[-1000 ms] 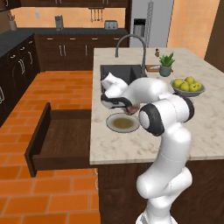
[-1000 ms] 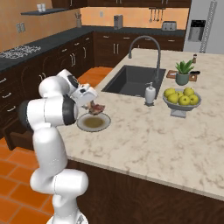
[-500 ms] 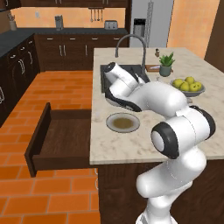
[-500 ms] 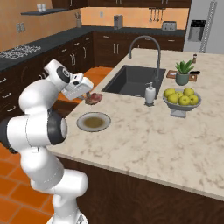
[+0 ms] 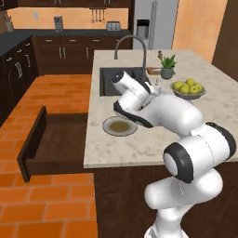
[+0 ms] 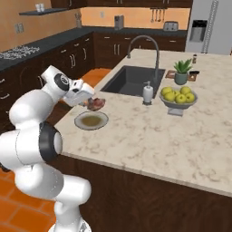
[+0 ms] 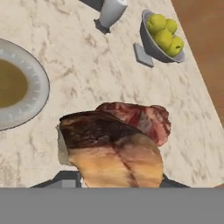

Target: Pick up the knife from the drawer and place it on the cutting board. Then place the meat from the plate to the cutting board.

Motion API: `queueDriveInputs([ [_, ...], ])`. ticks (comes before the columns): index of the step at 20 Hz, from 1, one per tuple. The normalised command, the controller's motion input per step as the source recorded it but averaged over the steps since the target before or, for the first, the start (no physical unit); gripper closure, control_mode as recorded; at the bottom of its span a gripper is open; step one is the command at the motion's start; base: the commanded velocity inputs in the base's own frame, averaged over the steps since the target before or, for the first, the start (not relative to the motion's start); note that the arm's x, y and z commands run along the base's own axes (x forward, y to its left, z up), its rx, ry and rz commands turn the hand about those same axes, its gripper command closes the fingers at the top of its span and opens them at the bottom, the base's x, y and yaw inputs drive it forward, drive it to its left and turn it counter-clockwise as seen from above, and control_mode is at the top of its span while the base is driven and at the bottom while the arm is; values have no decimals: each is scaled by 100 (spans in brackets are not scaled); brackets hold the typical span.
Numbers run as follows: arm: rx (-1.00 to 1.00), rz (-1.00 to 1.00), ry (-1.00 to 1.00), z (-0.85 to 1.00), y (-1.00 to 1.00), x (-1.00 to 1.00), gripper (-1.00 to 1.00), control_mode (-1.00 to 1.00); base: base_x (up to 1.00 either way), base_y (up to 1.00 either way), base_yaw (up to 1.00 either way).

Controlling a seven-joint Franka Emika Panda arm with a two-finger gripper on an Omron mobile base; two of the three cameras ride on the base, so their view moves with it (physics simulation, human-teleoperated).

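- Marble island counter (image 6: 149, 140) carried the plate (image 6: 91, 120), the fruit bowl (image 6: 178, 100) and a sink (image 6: 131, 80).
- Gripper (image 6: 90, 102) hung well above the counter, to the right of the plate, clenched on the meat (image 6: 96, 104), which was clear of the plate.
- Meat (image 7: 114, 146) loomed large in the hand view, with the plate (image 7: 19, 85) beside it.
- Drawer (image 5: 51, 139) stood pulled out at the island's side.

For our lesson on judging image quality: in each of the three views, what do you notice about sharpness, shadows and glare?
Left base view: soft, slightly blurred; the plate sits in even light, with no glare on the counter. Right base view: equally soft; a faint shadow under the fruit bowl. Hand view: the meat in the claw looms large and blotchy, with small shadows by the bowl.
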Motion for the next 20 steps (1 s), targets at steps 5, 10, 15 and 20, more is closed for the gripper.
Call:
queueDriveInputs([
  [5,0,0,0,0,0,0,100,100,-100,-100,-16],
  [10,0,0,0,0,0,0,100,100,-73,-100,-13],
  [15,0,0,0,0,0,0,100,100,-15,-100,-9],
  [20,0,0,0,0,0,0,100,100,16,-100,-6],
])
